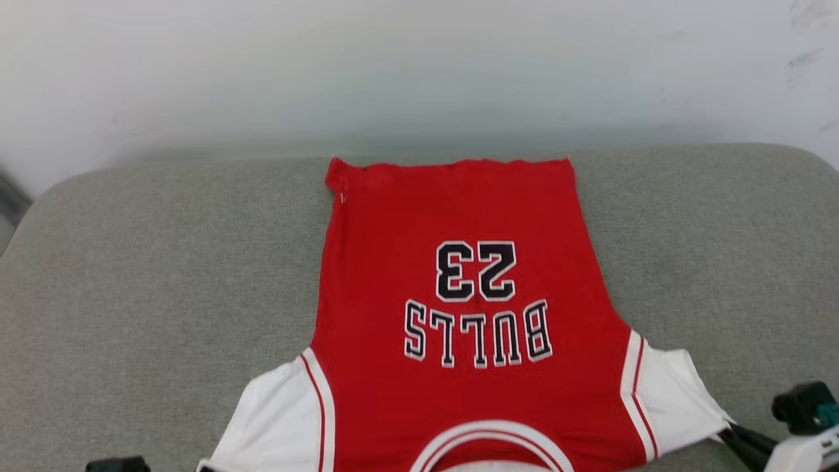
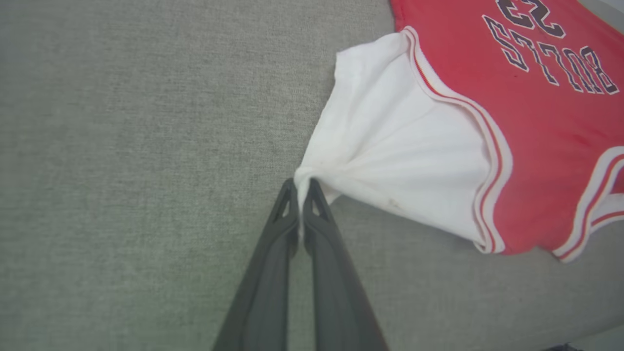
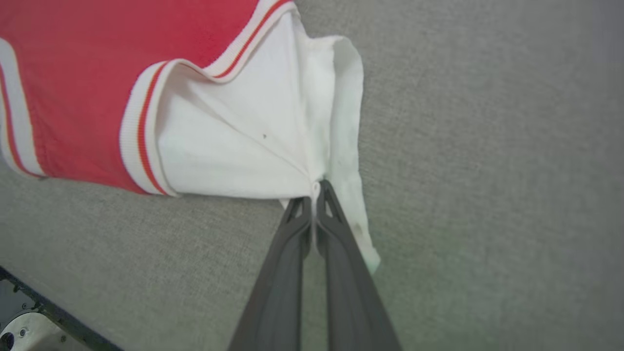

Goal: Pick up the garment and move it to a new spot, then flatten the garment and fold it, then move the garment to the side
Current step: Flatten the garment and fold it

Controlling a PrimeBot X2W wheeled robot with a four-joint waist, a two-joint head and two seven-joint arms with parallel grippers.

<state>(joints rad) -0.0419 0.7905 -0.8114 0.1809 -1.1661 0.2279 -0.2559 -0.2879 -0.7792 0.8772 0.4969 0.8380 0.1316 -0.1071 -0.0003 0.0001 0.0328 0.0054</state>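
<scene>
The left gripper (image 2: 302, 183), its two long dark fingers pressed together, is pinching the bunched tip of the white short sleeve (image 2: 390, 126) on the robot's left, and cloth is fanning out from the pinch in tight creases. The right gripper (image 3: 316, 187) is clamping a gathered point of the other white sleeve (image 3: 229, 146), with a loose flap (image 3: 348, 146) trailing past its fingers.

Both sleeves belong to the red jersey shirt (image 1: 459, 210) with red-white striped trim and black white-edged "BULLS 23" lettering. It is lying print-up on the grey woven cushion surface (image 1: 164, 262), collar toward the robot and hem toward the pale wall (image 1: 419, 65).

This looks like the flattening step, with the body mostly smooth and the sleeves not yet spread. To do it well, the two arms should probably be drawing outward and slightly toward the robot together, with equal tension. An uneven pull is likely to skew the body and drag the lettering off-centre.

Staying low over the cushion should let the fabric slide rather than lift and fall back wrinkled. The far left hem corner (image 1: 337, 178) looks turned over, and a gentle tug may be too little to free it. Releasing only once each sleeve is lying taut should stop the pinched tips springing back into a bunch.
</scene>
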